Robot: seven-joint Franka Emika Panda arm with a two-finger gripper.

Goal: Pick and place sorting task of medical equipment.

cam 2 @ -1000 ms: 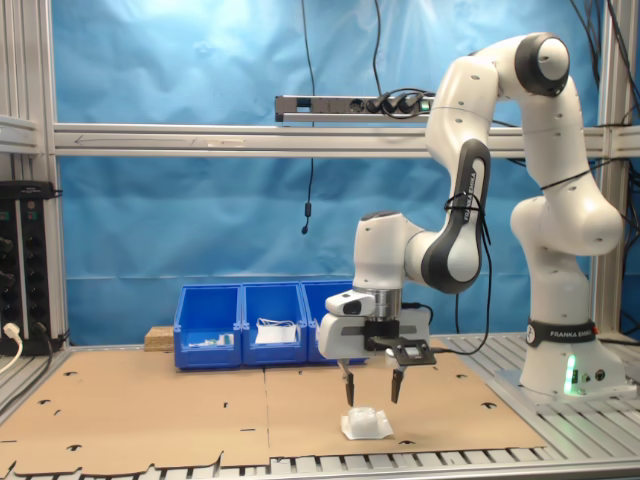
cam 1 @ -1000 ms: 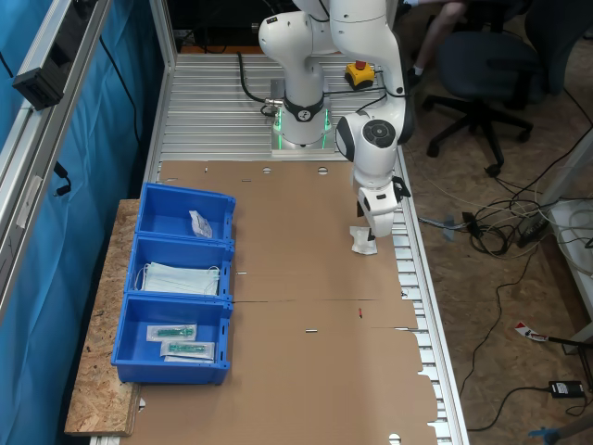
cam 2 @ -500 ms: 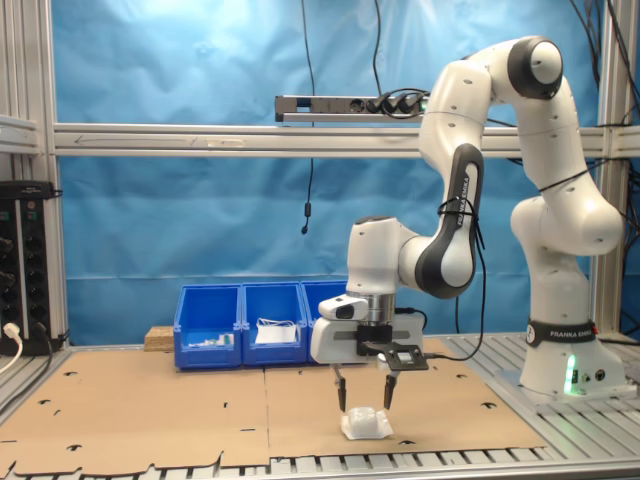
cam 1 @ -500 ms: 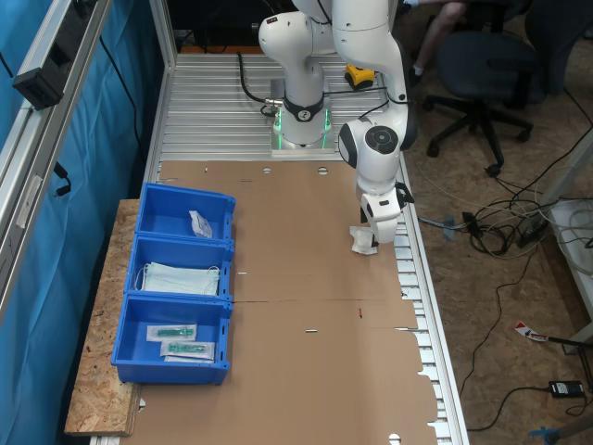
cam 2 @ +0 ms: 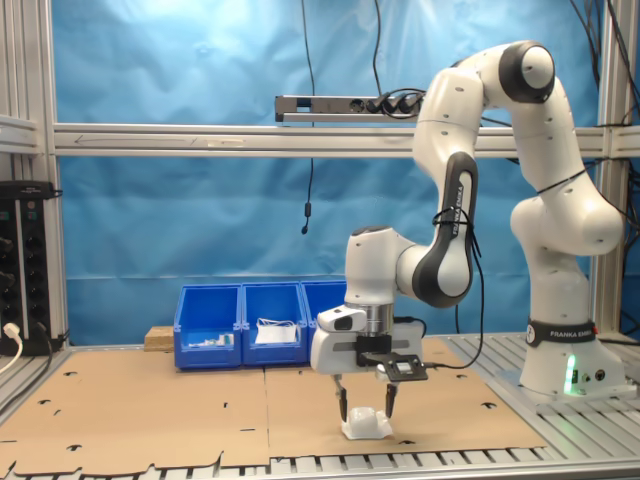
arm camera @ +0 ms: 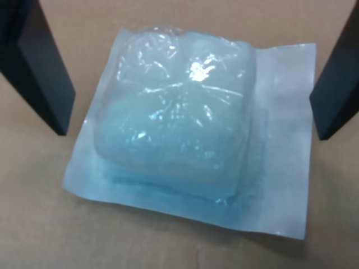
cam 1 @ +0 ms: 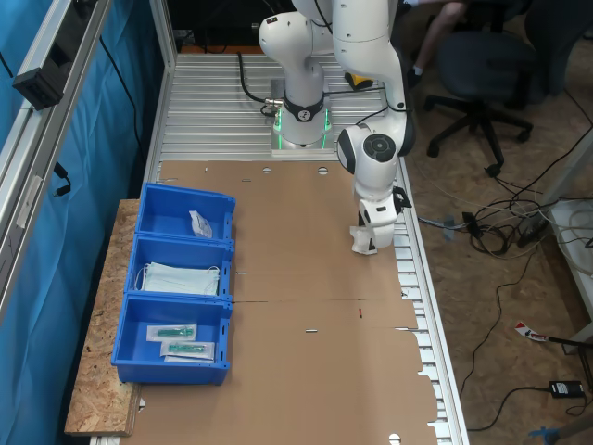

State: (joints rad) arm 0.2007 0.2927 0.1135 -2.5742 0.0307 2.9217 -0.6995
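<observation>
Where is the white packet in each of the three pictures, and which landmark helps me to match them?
First exterior view: the packet lies on the cardboard near the first exterior view's right edge of the table, mostly under the claw.
Second exterior view: packet at the front of the cardboard, between the open claw's fingers.
Wrist view: packet at centre, between two dark fingers.
Shared landmark: the claw straddling it.

Small white crinkly-wrapped packet (arm camera: 179,120) flat on brown cardboard sheet (cam 1: 296,371), near edge at first exterior view's right. Black-fingered gripper (cam 2: 365,410) directly above, one finger either side, apart from packet. Row of three blue plastic bins (cam 1: 176,283) at opposite edge, well apart.
</observation>
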